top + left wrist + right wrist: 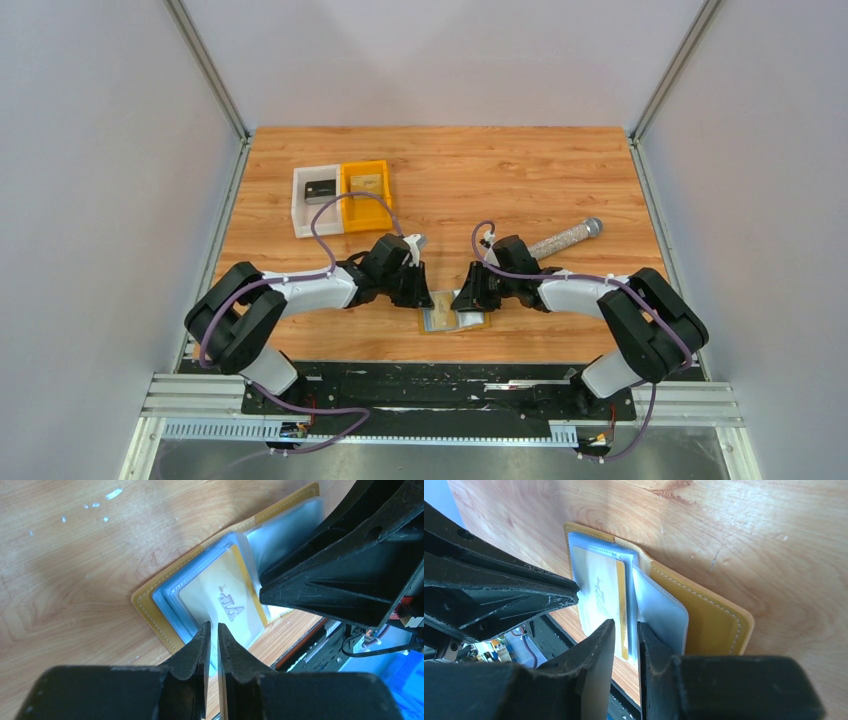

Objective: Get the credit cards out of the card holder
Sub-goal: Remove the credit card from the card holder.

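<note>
Two claws: both at the card holder [452,318]
Left claw [212,630]: narrow, pinching its edge
Right claw [624,627]: narrow; grip we cannot tell

Both your arms reach inward from their bases at the near edge, elbows out, forearms low, wrists facing each other near the middle. Your left tool [213,626] has its jaws drawn almost together, pinching a sleeve of the card holder [146,608]. Your right tool [624,625] points left, its jaws a narrow slit apart.
</note>
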Robot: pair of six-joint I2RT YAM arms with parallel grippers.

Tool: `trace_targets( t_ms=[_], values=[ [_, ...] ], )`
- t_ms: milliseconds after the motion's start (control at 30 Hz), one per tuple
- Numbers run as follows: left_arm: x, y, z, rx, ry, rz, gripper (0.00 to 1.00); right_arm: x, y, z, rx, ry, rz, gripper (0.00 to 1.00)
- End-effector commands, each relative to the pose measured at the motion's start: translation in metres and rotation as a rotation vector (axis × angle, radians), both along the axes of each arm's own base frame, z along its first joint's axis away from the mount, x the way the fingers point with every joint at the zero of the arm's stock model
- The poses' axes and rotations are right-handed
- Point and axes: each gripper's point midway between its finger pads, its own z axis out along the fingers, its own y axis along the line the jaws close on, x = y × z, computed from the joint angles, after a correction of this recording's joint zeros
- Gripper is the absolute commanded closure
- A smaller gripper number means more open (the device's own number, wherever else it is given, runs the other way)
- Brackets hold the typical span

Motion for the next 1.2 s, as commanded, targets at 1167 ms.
trace_targets(
  t_ms=[1167],
  values=[
    [-0.005,0.012,-0.030,0.075,0.050,0.039,0.86,0.005,0.008,0.010,0.061,-0.054,0.040,0.93]
  ],
)
